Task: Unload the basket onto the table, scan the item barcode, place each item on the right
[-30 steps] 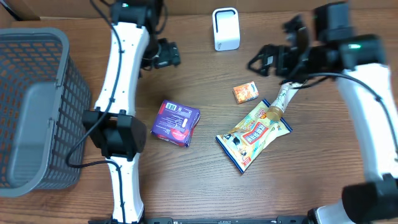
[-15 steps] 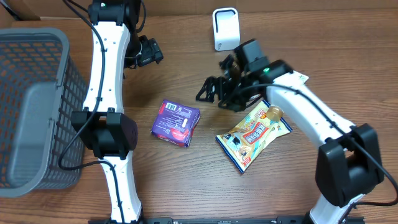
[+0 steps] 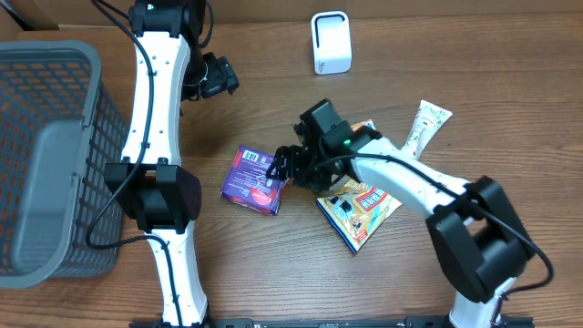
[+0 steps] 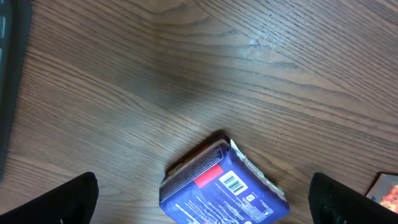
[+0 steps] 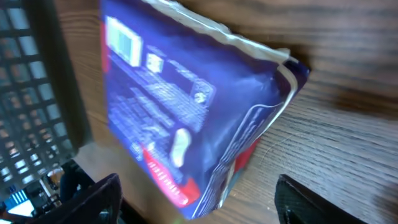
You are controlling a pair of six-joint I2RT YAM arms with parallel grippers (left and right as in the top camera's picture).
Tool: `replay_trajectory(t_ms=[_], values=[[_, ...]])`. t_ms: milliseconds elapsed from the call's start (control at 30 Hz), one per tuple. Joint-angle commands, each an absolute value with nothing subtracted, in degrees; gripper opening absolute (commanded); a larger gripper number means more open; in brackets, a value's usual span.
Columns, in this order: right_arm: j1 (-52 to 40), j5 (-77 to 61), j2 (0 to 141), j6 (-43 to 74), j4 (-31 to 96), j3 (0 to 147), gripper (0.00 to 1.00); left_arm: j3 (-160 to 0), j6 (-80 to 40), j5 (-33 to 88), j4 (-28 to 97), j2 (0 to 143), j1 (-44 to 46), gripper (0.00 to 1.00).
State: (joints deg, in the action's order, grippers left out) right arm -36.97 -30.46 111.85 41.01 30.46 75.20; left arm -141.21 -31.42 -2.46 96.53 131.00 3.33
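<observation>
The brown wooden table (image 3: 273, 273) carries a grey mesh basket (image 3: 55, 64) and, well apart from it, the flat purple plastic packet (image 3: 258, 179), barcode up. The right gripper (image 3: 284, 166) is still above and beside one edge, jaws wide, holding nothing: best close squarely, leaving the barcode uncovered. The left gripper (image 3: 219, 77) hangs wide open, empty.

The purple-blue rectangular soft packet (image 3: 258, 179) is marked with a red band, white print and a white barcode panel (image 4: 231, 182). A brown wood-grain pattern is shown on the counter (image 3: 273, 273). The mesh plastic basket (image 3: 100, 137) is coloured grey.
</observation>
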Motion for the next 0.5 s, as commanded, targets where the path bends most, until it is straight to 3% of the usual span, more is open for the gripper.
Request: replay_trajectory(t_ms=[0,233,467], values=[[-38.2,-29.5,113.7,44.7,29.7,74.2,0.76,-141.8,-32.1,-3.4,96.8,130.4,3.4,1.00],[-39.0,-27.7,115.2,45.7,28.7,74.3,0.68,-141.8,-32.1,-3.4,96.8,130.4,3.4,1.00],[-39.0,-23.7,115.2,45.6,28.6,74.3,0.44,-141.8,-32.2,-3.4,96.8,130.4,3.4,1.00]])
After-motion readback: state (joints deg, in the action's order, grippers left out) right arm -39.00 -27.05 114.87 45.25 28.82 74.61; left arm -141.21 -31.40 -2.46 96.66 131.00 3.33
